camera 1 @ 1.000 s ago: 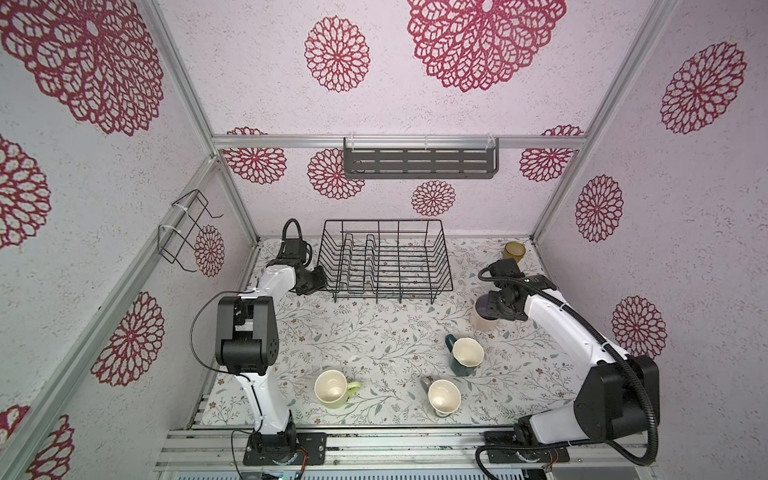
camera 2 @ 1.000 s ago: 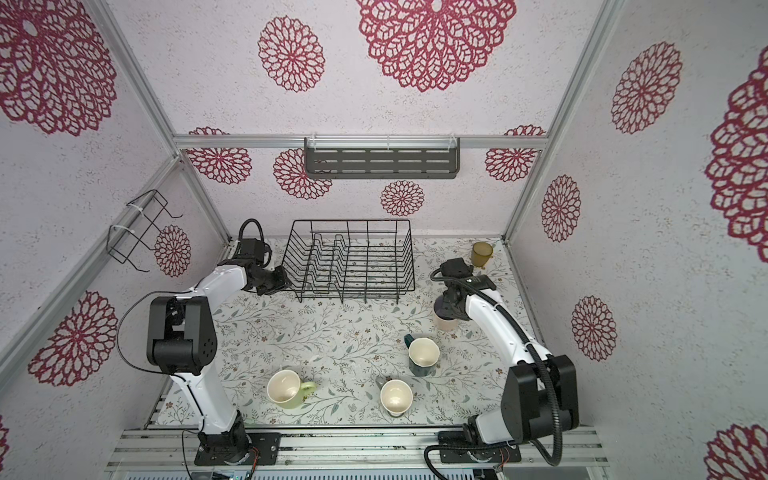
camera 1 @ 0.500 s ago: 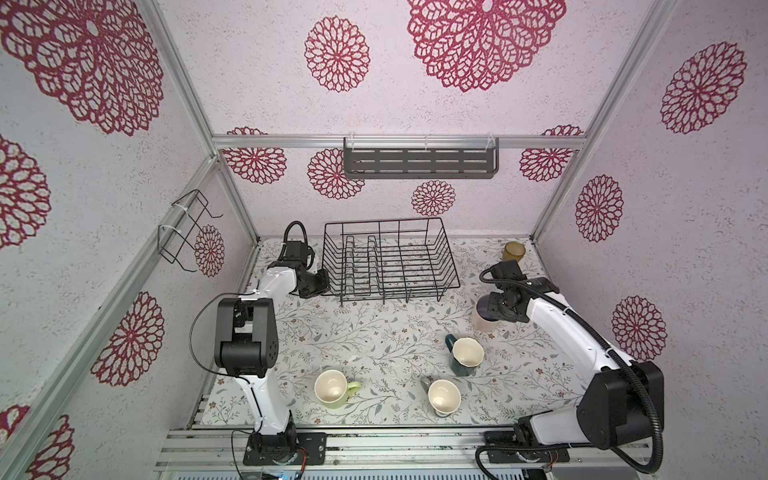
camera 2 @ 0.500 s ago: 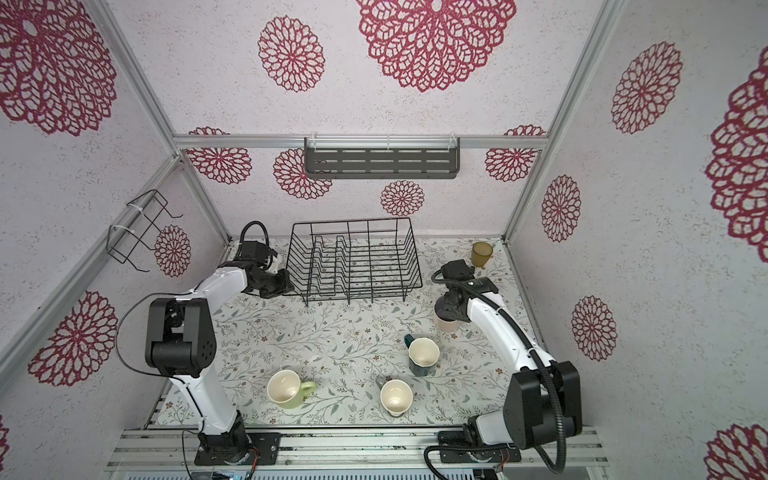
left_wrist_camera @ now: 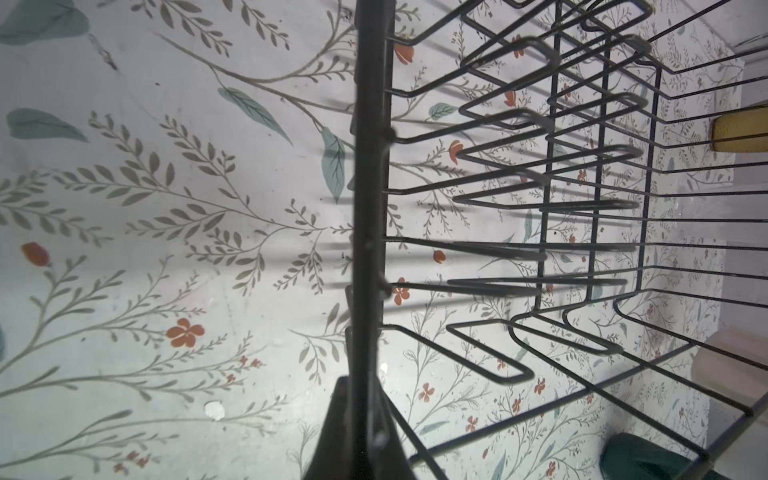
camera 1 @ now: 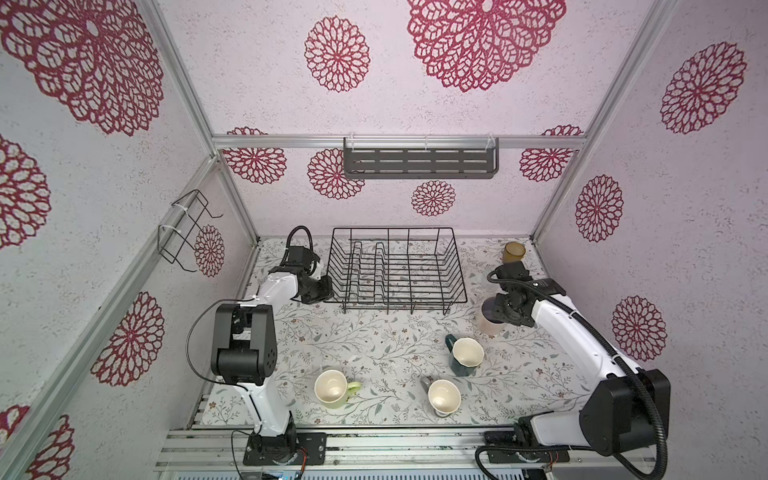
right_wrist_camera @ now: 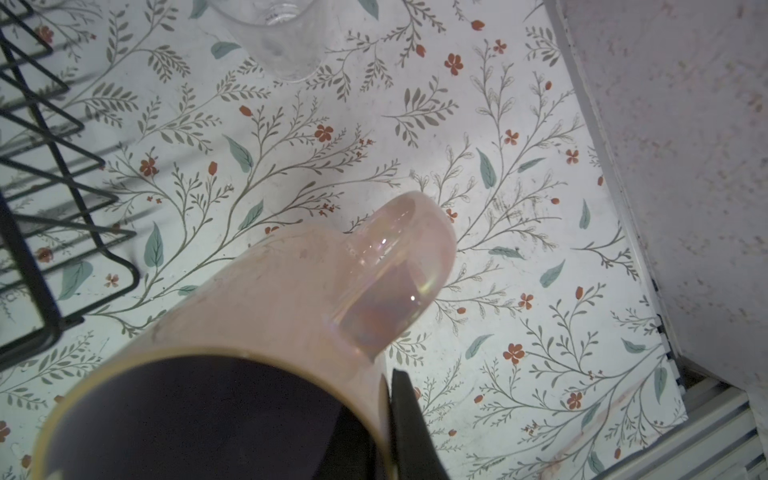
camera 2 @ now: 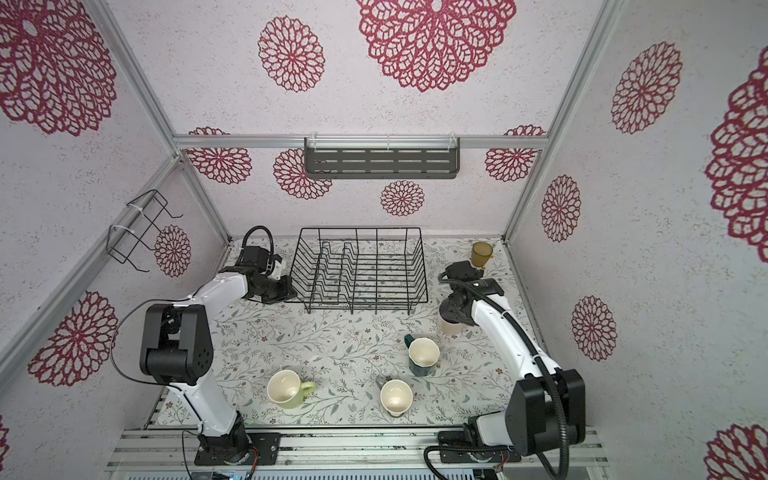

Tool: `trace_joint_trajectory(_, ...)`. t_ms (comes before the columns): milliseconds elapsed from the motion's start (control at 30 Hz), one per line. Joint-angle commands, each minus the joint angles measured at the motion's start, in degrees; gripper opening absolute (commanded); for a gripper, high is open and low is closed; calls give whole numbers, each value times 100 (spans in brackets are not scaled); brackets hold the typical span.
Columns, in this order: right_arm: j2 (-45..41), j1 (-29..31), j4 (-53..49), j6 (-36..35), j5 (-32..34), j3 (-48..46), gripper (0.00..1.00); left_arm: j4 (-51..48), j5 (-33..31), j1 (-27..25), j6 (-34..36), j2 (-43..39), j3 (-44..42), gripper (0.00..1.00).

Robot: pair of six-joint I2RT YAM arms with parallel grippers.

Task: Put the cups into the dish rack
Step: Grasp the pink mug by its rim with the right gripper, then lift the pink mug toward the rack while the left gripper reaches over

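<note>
Starting at the left, our left fingers [left_wrist_camera: 332, 449] are closed on the left rim wire of the dish rack [camera 1: 395, 266], which stands empty at the back of the table [camera 1: 374, 345]. We judge this hold is there to shift the rack, so we should keep it level as we drag it right and towards the front while the other arm works. In front, the yellow-green mug [camera 1: 332, 388], the grey mug [camera 1: 444, 397] and the teal mug [camera 1: 465, 357] wait upright and well apart from the rack. Just right of the rack's front corner, our right fingers [right_wrist_camera: 405, 419] pinch the rim of the pink tumbler [camera 1: 490, 326], one inside and one outside the wall. We cannot tell whether its base is off the table. A grip on a smooth rim can slip, so we should lift slowly and keep the tumbler near upright. It should clear the rack's right wall before we cross over, and we should lower it into the open bay right of the prongs. The clear glass [right_wrist_camera: 282, 41] stands near the rack beyond the tumbler, so the swing needs height there. The amber tumbler [camera 1: 514, 251] sits in the far right corner, out of the way.
</note>
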Motion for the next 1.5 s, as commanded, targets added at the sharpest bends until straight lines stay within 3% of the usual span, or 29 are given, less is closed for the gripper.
trace_joint_trajectory(0,-385,-191,-40,363,84,116,0,-194,624,-163,285,-118,-63,0)
trace_joint_trajectory(200,-642,-337,156,442,-336,-132,0,-188,844,-231,232,-117,-81,5)
trace_joint_trajectory(533,-835,-427,236,406,-261,-79,0,-212,984,-286,-55,-61,-89,16)
trace_joint_trajectory(767,-860,-424,373,373,-191,70,0,-691,489,-277,-193,-229,60,43)
trace_joint_trajectory(1133,-1299,-416,1193,-25,-226,73,0,-1076,-161,-277,-726,-1555,353,61)
trace_joint_trajectory(1300,-1742,-419,2143,-368,-704,-47,0,-625,284,-295,-1058,-2348,56,67)
trace_joint_trajectory(1467,-2256,-415,3658,-304,-1796,-518,0,1226,2368,-340,-2153,-2896,-725,77)
